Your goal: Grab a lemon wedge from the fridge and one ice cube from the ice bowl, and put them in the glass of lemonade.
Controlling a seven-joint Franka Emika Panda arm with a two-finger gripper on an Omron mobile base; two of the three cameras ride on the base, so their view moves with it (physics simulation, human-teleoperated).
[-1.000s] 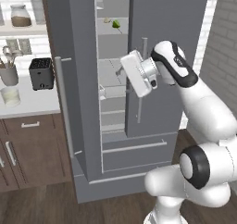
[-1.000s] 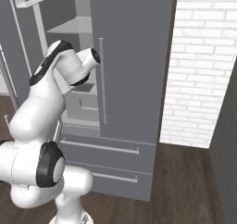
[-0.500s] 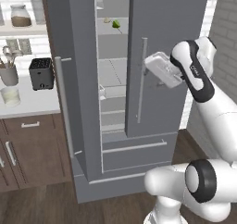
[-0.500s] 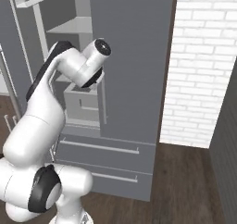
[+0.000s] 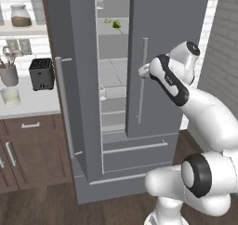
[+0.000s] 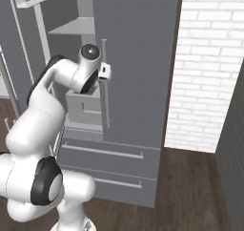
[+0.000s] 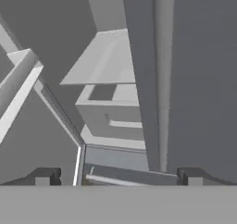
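The fridge (image 5: 167,56) stood with its left door (image 5: 74,80) swung wide and the right one closed; its doors would be heavy and stiff, best pulled by a handle. The gripper (image 6: 106,71) hovered at the right door's handle (image 5: 142,80), jaws spread wide and holding nothing. The wedge (image 5: 116,24) lay on an upper shelf inside (tiny, light, soft and probably slick), so I judged a gentle pinch across its flat sides would suit, with little squeeze. A cup (image 5: 10,97) sat on the surface (image 5: 32,109) left of the fridge, contents unclear.
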